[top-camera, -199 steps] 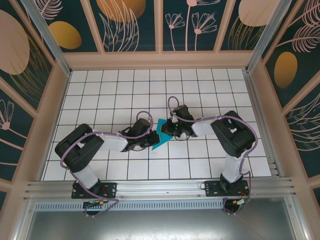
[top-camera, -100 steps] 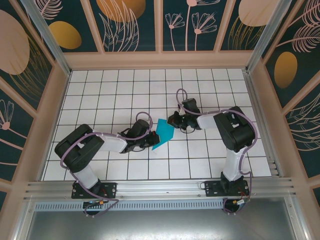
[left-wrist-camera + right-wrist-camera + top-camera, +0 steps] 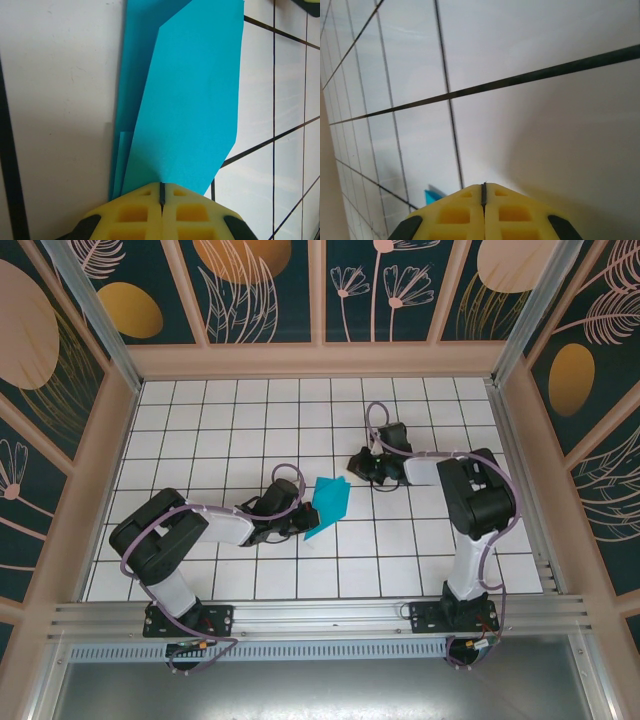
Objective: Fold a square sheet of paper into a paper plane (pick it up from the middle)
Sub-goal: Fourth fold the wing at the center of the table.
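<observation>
Near the centre of the white tiled counter (image 3: 200, 420) lay the teal-blue paper sheet (image 3: 328, 502), already folded into a tapering, layered shape but, as I judged it, not yet a finished dart. My left pincer (image 3: 303, 518) sat at the sheet's 8 o'clock end. On its wrist view the yellow pads met in a hairline seam at the left pincer (image 3: 161, 192), and the narrow end of the sheet (image 3: 190, 100) ran right into that seam, so I read it as clamped on the paper. My right pincer (image 3: 358, 466) stood at about 1 o'clock from the sheet, close but apart from it, closed and carrying nothing. Its own camera showed the right pincer (image 3: 483, 192) pressed together over bare tile, with only a sliver of the sheet (image 3: 432, 196) beside it.

For the next fold I reckoned the left clamp should stay firm as an anchor. The right pincer would need to open slightly, approach low from 1 o'clock and take the loose upper layer by its edge. I would line that edge up with the centre crease before pressing. Paper this thin could slide or buckle, so a slow sweep away from the anchored end seemed wisest.
</observation>
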